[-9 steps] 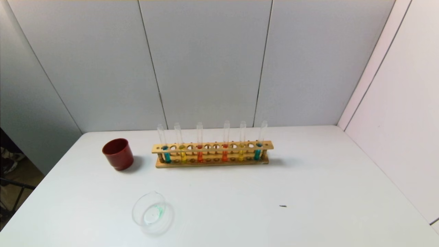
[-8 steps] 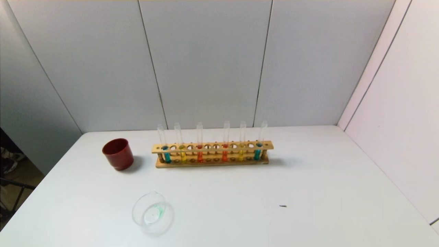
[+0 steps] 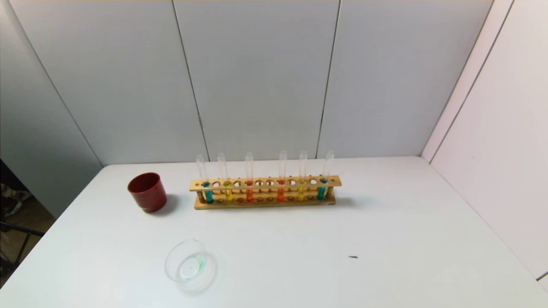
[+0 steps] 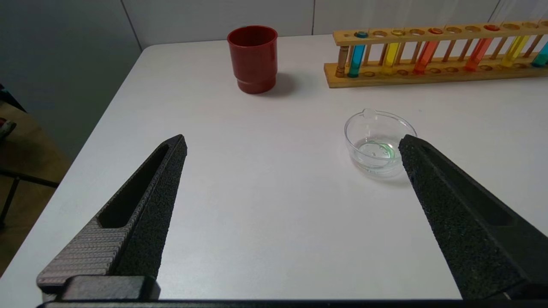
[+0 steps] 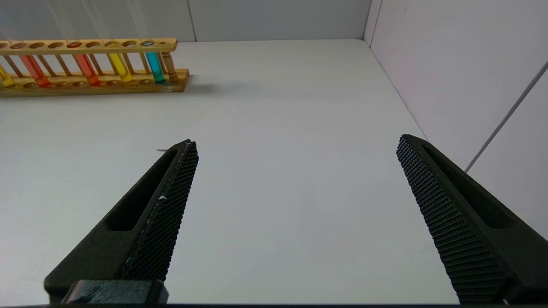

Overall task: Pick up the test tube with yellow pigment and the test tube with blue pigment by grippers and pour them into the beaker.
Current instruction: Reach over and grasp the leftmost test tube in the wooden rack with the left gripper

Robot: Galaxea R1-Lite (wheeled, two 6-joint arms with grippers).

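A wooden rack (image 3: pixel 265 183) at the table's back holds six upright test tubes. A yellow-pigment tube (image 3: pixel 301 193) stands second from the right end, and a like one (image 3: pixel 228 194) second from the left. The blue-pigment tube (image 3: pixel 321 192) is at the right end and shows bright cyan in the right wrist view (image 5: pixel 155 68). A darker teal tube (image 3: pixel 208 196) is at the left end. The clear beaker (image 3: pixel 187 265) sits front left with a greenish trace inside. My left gripper (image 4: pixel 294 141) is open and empty, short of the beaker (image 4: pixel 379 141). My right gripper (image 5: pixel 297 141) is open over bare table. Neither shows in the head view.
A dark-red cup (image 3: pixel 147 191) stands left of the rack. Two orange-red tubes (image 3: pixel 249 194) are in the rack's middle. A small dark speck (image 3: pixel 353 257) lies on the white table. Walls close the back and right side (image 3: pixel 492 149).
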